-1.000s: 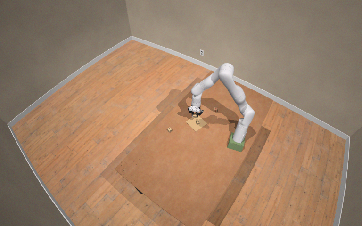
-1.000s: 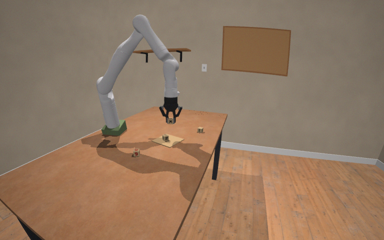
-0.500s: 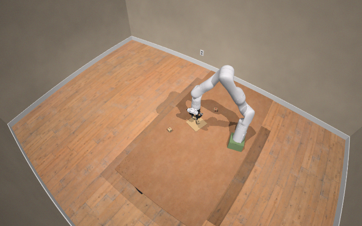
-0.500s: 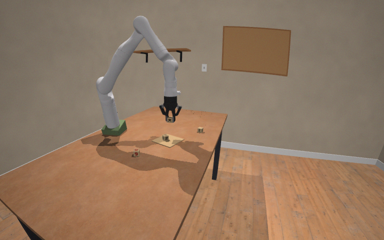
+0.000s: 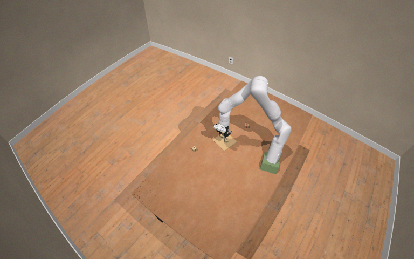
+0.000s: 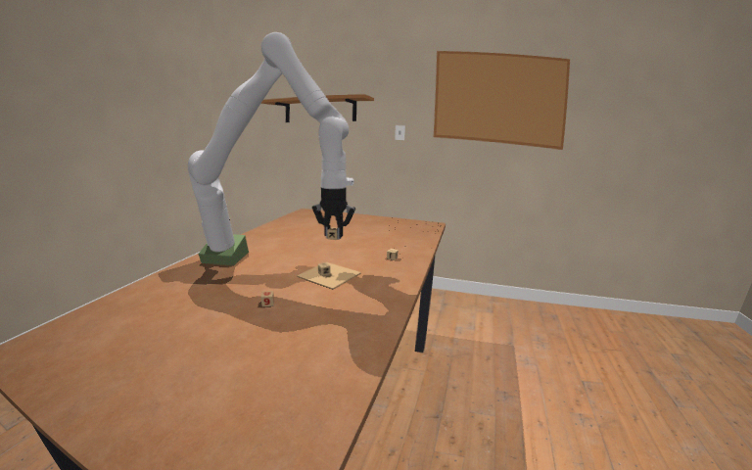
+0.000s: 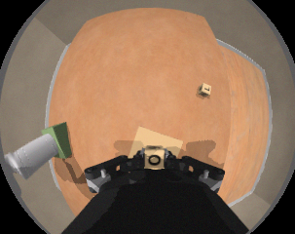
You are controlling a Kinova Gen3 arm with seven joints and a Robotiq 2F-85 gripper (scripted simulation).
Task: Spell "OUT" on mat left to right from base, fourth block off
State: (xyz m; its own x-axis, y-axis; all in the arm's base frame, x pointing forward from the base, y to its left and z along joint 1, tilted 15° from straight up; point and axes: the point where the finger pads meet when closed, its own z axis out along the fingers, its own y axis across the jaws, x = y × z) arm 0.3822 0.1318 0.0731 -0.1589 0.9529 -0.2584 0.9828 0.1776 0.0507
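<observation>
Block O (image 5: pixel 222 135) (image 6: pixel 332 234) (image 7: pixel 154 159) is clamped in the gripper (image 5: pixel 223 136) (image 6: pixel 332 232) (image 7: pixel 154 153), raised above the table (image 5: pixel 202 192) (image 6: pixel 164 372) (image 7: pixel 137 63).
The mat block (image 5: pixel 226 140) (image 6: pixel 323 268) occupies part of the mat (image 5: pixel 225 148) (image 6: pixel 332 284) (image 7: pixel 147 136); the red-marked block (image 5: pixel 247 125) (image 6: pixel 267 300) and outlying block (image 5: pixel 194 148) (image 6: pixel 392 254) (image 7: pixel 204 90) are positioned off it, on opposite sides. Block O is held letter up; no long axis is presented by its cubic form. The O is shown in the wrist view, the side-face K in the exterior view; the red-marked block is omitted from the wrist view.
</observation>
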